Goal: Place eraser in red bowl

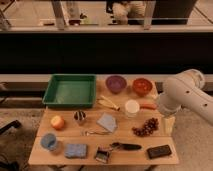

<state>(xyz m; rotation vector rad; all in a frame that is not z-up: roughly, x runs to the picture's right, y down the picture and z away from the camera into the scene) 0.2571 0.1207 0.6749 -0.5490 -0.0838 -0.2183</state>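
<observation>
The eraser (pixel 159 151) is a flat black block lying near the front right corner of the wooden table (pixel 65 135). The red bowl (pixel 142 86) stands at the back right of the table, next to the purple bowl (pixel 116 83). My white arm (pixel 184 95) reaches in from the right, over the table's right edge. The gripper (pixel 168 125) hangs below it at the right edge, behind and slightly right of the eraser and apart from it.
A green tray (pixel 70 90) sits at the back left. A white cup (pixel 132 107), carrot (pixel 148 106), grapes (pixel 145 127), grey cloth (pixel 107 122), black-handled brush (pixel 112 149), blue sponge (pixel 75 150), orange fruit (pixel 57 122) and small cups lie across the table.
</observation>
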